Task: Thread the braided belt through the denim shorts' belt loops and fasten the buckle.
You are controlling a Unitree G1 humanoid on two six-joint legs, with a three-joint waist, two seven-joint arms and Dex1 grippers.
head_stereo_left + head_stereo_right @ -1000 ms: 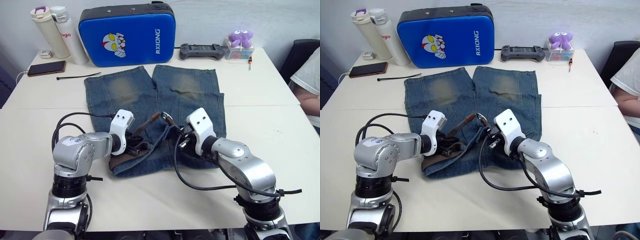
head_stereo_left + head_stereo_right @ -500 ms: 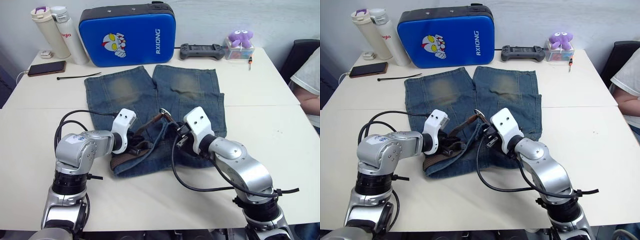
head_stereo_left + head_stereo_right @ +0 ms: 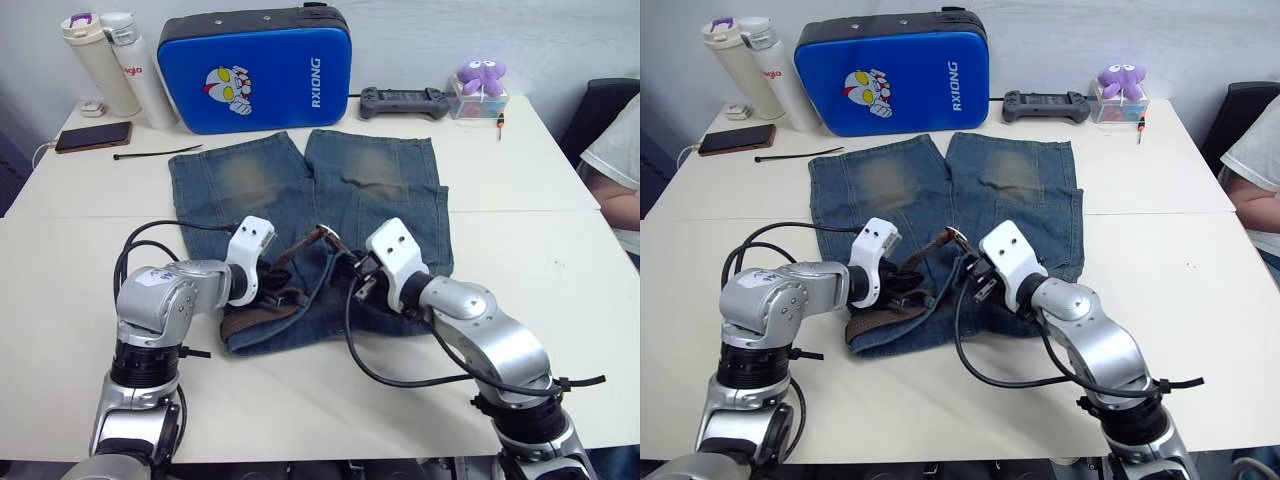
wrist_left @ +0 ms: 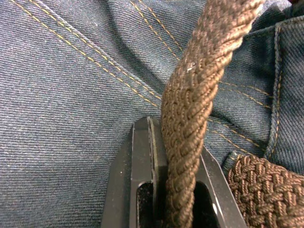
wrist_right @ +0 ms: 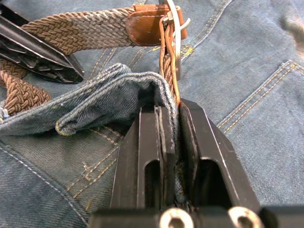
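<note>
Brown braided belt [image 3: 290,262] arches over the flat denim shorts [image 3: 380,180], silver buckle [image 5: 172,28] raised

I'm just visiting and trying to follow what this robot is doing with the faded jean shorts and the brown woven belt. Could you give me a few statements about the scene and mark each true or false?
1. The left gripper is clamped on the brown braided belt. True.
2. The silver metal buckle lies far from the right gripper, beside the phone. False: it sits just beyond the right gripper's fingertips, over the faded blue denim shorts.
3. The right gripper pinches a fold of the denim. True.
4. The shorts hang off the white table. False: they lie on it.
5. The blue hard case stands behind the shorts. True.
</note>
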